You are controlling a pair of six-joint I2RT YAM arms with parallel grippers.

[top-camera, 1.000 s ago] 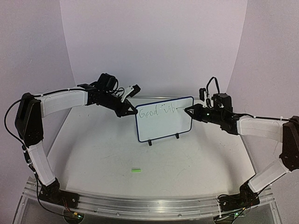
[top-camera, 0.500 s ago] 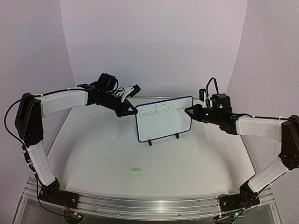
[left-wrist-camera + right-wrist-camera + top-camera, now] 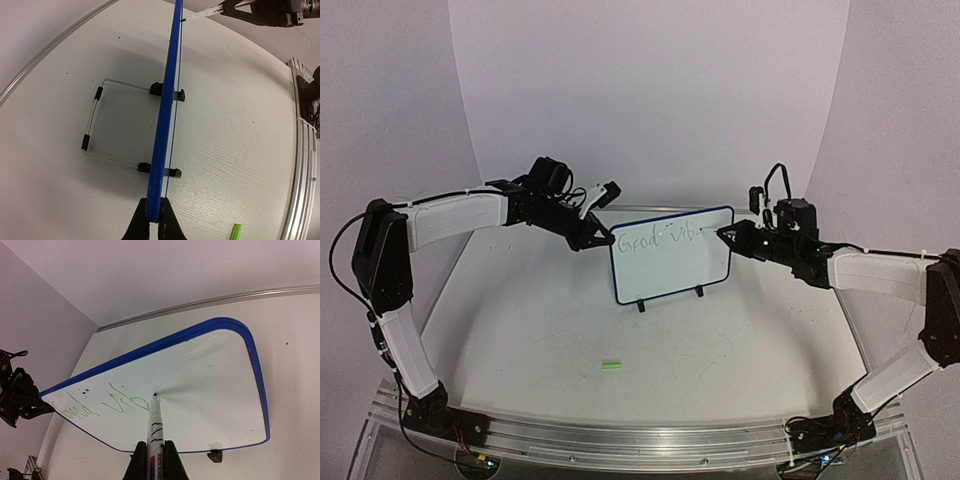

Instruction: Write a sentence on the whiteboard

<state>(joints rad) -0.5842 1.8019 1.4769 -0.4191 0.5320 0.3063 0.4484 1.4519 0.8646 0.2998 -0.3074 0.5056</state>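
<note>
The whiteboard (image 3: 672, 255) stands upright on two black feet at the table's middle back. Green writing (image 3: 655, 239) on it reads "Good vib". My left gripper (image 3: 603, 240) is shut on the board's left edge; in the left wrist view the gripper (image 3: 154, 216) pinches the blue rim (image 3: 165, 115) seen edge-on. My right gripper (image 3: 728, 236) is shut on a white marker pen (image 3: 155, 432), its tip touching the board (image 3: 210, 385) just right of the "b" of the writing (image 3: 117, 402).
A green marker cap (image 3: 611, 365) lies on the table in front of the board; it also shows in the left wrist view (image 3: 234, 232). A wire stand (image 3: 100, 125) props the board from behind. The table's metal rail (image 3: 640, 435) runs along the near edge.
The right gripper and pen tip have shifted very slightly along the board after the "b". The left arm and board have not moved.
</note>
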